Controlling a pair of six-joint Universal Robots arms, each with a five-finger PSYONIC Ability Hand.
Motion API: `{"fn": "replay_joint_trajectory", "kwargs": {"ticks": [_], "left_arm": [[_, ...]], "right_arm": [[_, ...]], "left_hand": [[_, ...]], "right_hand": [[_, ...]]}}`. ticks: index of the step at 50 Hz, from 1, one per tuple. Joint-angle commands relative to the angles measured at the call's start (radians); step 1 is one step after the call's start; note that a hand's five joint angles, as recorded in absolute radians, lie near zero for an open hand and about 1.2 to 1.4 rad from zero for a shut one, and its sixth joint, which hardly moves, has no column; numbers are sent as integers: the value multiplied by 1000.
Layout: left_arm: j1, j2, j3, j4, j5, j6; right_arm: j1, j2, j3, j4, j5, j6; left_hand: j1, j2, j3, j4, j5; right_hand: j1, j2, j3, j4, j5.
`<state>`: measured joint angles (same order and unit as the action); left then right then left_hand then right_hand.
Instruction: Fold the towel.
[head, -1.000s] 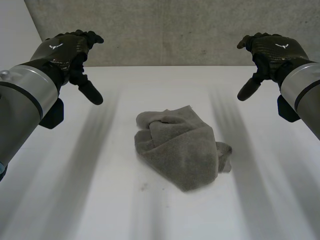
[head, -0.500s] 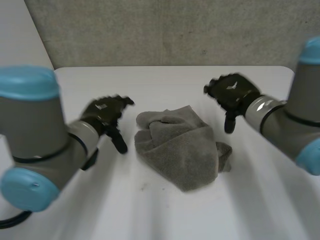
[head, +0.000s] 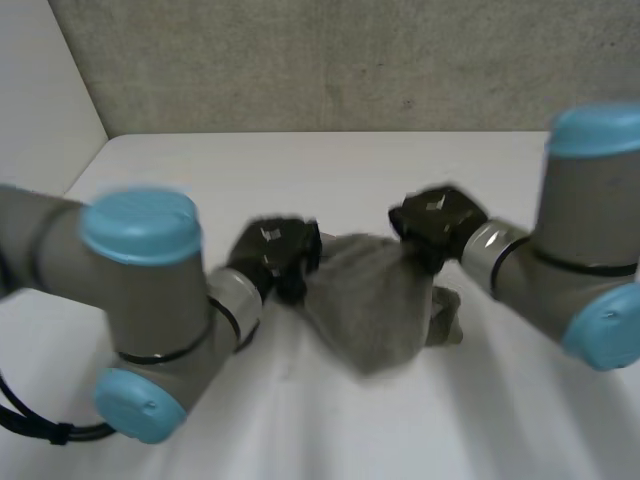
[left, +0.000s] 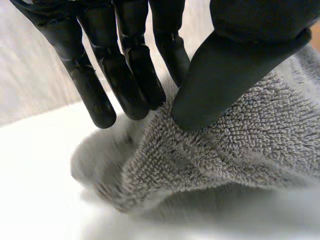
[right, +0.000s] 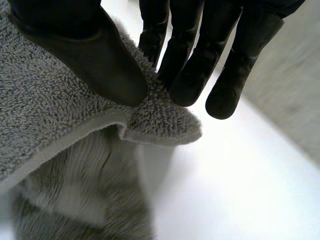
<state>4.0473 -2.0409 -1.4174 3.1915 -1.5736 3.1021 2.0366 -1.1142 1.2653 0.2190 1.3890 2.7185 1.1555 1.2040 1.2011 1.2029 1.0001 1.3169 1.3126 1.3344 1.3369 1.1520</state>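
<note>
The crumpled grey terry towel (head: 372, 310) lies near the middle of the white table (head: 250, 165), between the two black hands. The left hand (head: 272, 252) pinches the towel's left edge between its thumb and fingers (left: 127, 75). The right hand (head: 435, 222) pinches the far right corner likewise, holding that corner well above the table.

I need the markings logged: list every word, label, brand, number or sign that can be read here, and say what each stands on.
No words or numbers can be read.
left hand: a small white mark on its back, too blurred to read.
right hand: the same kind of white mark, also too blurred.
towel: no tag or print on the parts in view.
table: nothing printed.
</note>
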Motion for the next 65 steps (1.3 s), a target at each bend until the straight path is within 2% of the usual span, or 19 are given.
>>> {"fn": "replay_joint_trajectory", "kwargs": {"ticks": [1,7,13,18,21,26,32,34,35,36,37,38,39,41,45,48,53,58,65], "left_arm": [[8,374,24,-42,-32,-16],[18,602,89,-51,-28,-16],[24,588,123,-88,-5,-14],[44,336,144,-96,40,-5],[53,261,156,-94,46,-2],[70,-86,270,-75,58,4],[79,-297,397,-28,52,10],[91,-353,451,-19,44,16],[91,-354,451,-19,44,16],[97,-357,460,-21,40,21],[107,-351,459,-22,38,24],[107,-351,459,-22,38,24],[117,-326,453,-28,27,29],[130,-279,434,-41,6,29],[159,-80,292,-65,-61,30],[162,-4,232,-65,-71,29],[160,259,-56,-62,-60,33],[160,373,-245,-61,-19,59],[159,389,-428,-70,69,124]], "right_arm": [[-3,-352,-62,92,-7,102],[-7,-481,-129,200,-54,150],[4,-500,-144,250,-128,164],[14,-403,-121,246,-133,168],[24,-272,-118,244,-134,170],[62,-69,-139,206,-111,201],[62,184,-210,65,19,264],[60,224,-228,46,56,260],[60,249,-240,42,73,259],[60,249,-241,42,73,259],[60,258,-244,40,97,259],[59,258,-239,30,119,259],[59,258,-239,29,119,259],[45,235,-225,8,133,267],[-12,175,-178,-36,148,267],[-67,117,-115,-102,159,256],[-131,66,-49,-181,168,257],[-207,22,20,-224,186,251],[-223,-12,141,-227,167,198]], "left_hand": [[241,192,195,193,222],[241,192,195,193,222],[241,192,195,193,222],[241,192,195,193,222],[241,192,195,193,222],[241,192,195,193,222],[241,192,195,193,222],[-159,-207,-204,-206,-178],[-161,-210,-207,-208,-180],[-466,-515,-512,-514,-485],[-740,-788,-785,-787,-759],[-742,-791,-788,-790,-761],[-908,-956,-954,-955,-927],[-930,-979,-976,-977,-949],[-936,-985,-982,-983,-955],[-936,-985,-982,-983,-955],[-930,-979,-976,-978,-949],[-878,-926,-923,-925,-897],[-757,-806,-803,-804,-776]], "right_hand": [[79,84,62,59,70],[79,84,62,59,70],[79,84,62,59,70],[79,84,62,59,70],[79,84,62,59,70],[79,84,62,59,70],[79,84,62,59,70],[79,84,62,59,70],[79,84,62,59,70],[79,84,62,59,70],[79,84,62,59,70],[79,84,62,59,70],[79,84,62,59,70],[79,84,62,59,70],[79,84,62,59,70],[79,84,62,59,70],[79,84,62,59,70],[79,84,62,59,70],[79,84,62,59,70]]}}
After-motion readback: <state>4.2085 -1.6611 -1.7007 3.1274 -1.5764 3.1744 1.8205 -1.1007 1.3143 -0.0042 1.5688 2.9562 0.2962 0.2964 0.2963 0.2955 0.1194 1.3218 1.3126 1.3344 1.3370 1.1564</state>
